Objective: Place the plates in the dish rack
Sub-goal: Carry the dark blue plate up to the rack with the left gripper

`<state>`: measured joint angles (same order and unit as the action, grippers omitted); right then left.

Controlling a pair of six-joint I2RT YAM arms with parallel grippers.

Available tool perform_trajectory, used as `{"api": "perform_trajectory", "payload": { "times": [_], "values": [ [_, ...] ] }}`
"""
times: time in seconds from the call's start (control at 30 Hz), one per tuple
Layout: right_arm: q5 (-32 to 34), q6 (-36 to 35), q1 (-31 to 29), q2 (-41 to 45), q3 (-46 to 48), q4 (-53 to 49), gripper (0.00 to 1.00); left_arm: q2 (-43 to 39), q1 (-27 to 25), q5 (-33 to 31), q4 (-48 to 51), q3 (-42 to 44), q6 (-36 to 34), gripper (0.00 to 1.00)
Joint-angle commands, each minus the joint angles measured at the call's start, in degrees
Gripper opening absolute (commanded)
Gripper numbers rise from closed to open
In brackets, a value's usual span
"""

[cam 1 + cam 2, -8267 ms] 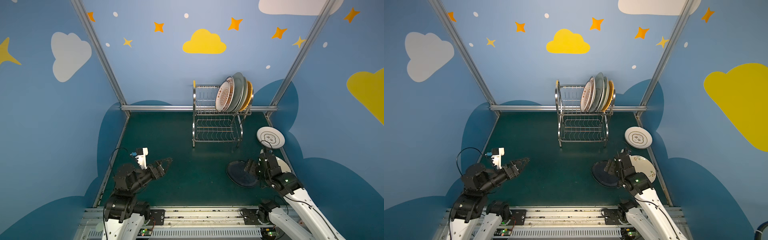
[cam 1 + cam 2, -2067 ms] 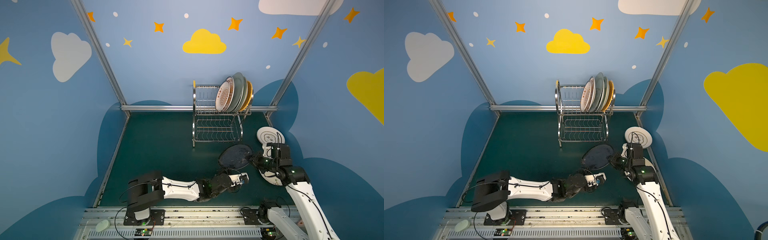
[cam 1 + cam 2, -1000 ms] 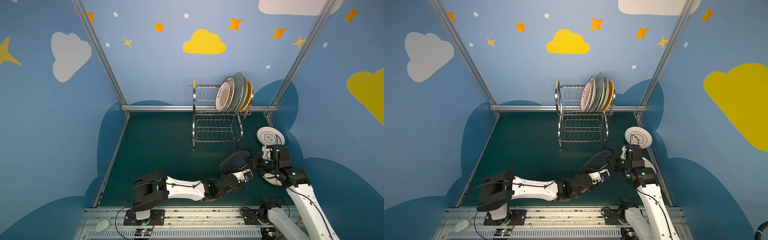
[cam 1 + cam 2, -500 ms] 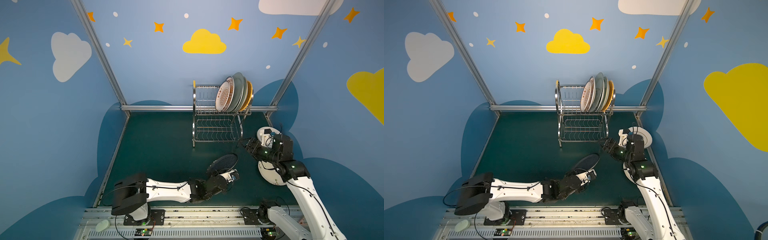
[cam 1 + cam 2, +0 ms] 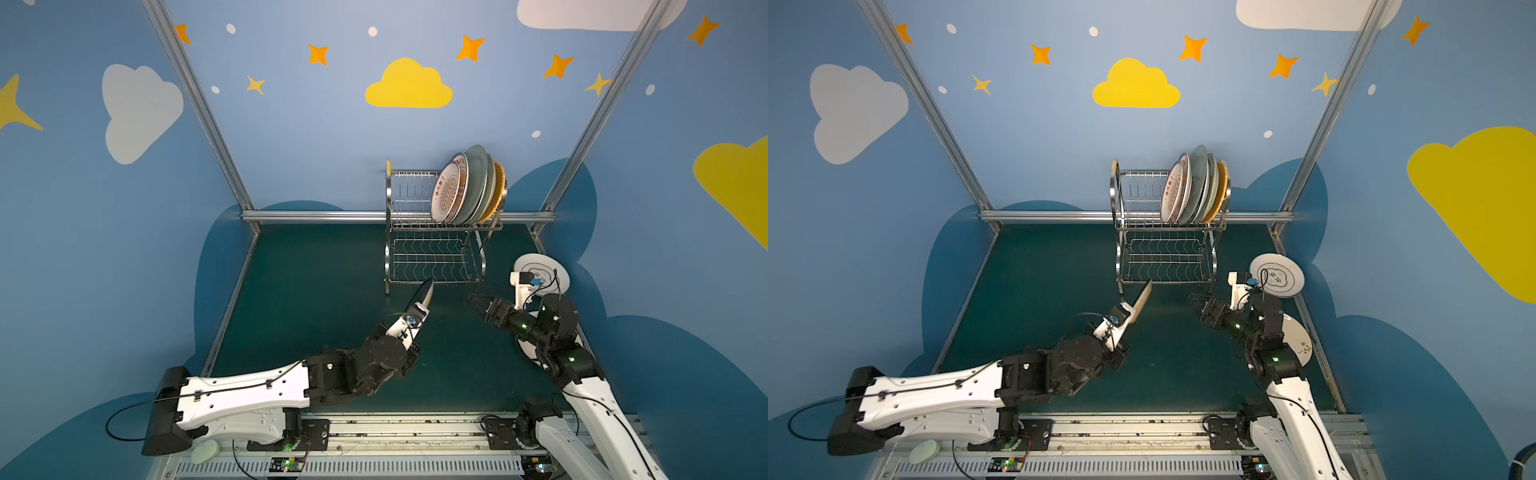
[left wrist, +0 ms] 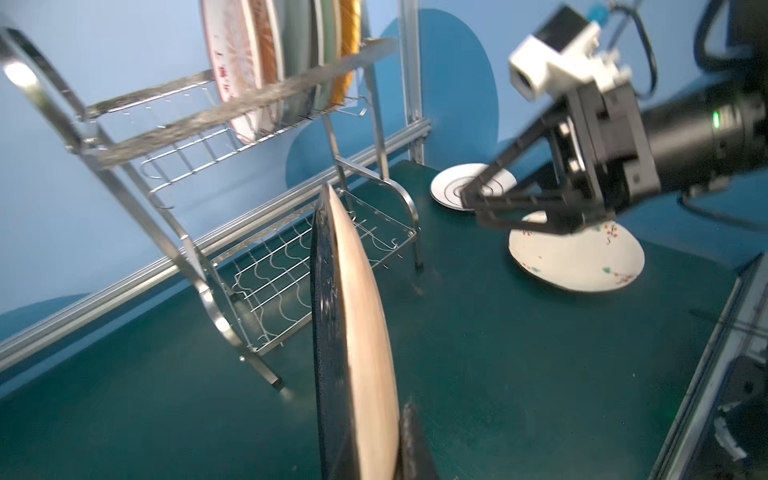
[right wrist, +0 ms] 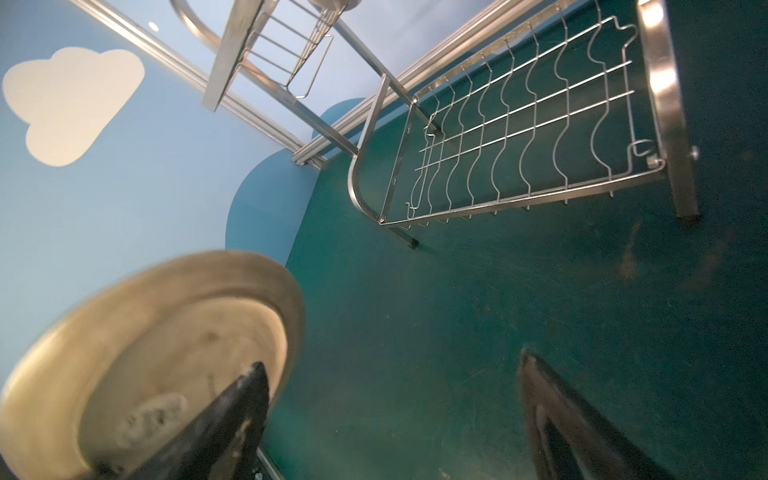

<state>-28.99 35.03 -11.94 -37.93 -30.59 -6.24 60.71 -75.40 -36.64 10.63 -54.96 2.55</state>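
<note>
Black plate (image 5: 424, 296) passed to left gripper (image 5: 417, 315).

Dark green worktop (image 5: 324, 291): flat, matte. Silver horizontal bar (image 5: 316, 215) along worktop's far edge. Left aluminium post (image 5: 199, 108) and right aluminium post (image 5: 598, 108) rise slanted from worktop's far corners. Blue walls (image 5: 332, 145) enclose worktop on three sides, with darker blue cloud shapes (image 5: 224, 249) low at worktop level. Behind worktop: yellow cloud (image 5: 408, 85), orange stars (image 5: 318, 54), white dots. Left of worktop: white cloud (image 5: 139, 112). Right of worktop: second yellow cloud (image 5: 735, 187). Metal rail (image 5: 415, 432) along worktop's near edge. Pale round disc (image 5: 205, 451) at rail's left end, just off worktop.
</note>
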Motion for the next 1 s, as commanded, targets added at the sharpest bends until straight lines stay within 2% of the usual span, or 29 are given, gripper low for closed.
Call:
{"api": "perform_trajectory", "payload": {
  "times": [0.0, 0.2, 0.33, 0.47, 0.63, 0.97],
  "values": [
    [-0.2, -2.5, -2.2, 3.4, 3.8, 11.9, 0.91, -3.0, 1.5, -3.2, 4.8, -8.4, 7.3, 0.04],
    [5.3, -7.0, -9.7, 6.7, 8.0, 15.6, 0.91, 1.1, 4.6, -2.5, 6.0, -21.8, 7.6, 0.04],
    [10.1, -11.0, -15.4, 6.0, 10.9, 18.7, 0.91, 8.1, 7.5, -1.0, 6.1, -33.5, 5.2, 0.04],
    [11.3, -13.9, -18.3, 6.7, 11.0, 18.4, 0.91, 15.8, 11.3, 4.0, 7.9, -45.5, 5.8, 0.04],
    [13.7, -15.4, -20.5, 8.5, 13.0, 19.3, 0.91, 26.0, 17.8, 11.2, 11.5, -59.6, 8.7, 0.04],
    [14.4, -16.6, -22.4, 5.6, 13.8, 21.2, 0.91, 46.3, 27.0, 18.7, 18.3, -86.1, 9.9, 0.04]
  ]
}}
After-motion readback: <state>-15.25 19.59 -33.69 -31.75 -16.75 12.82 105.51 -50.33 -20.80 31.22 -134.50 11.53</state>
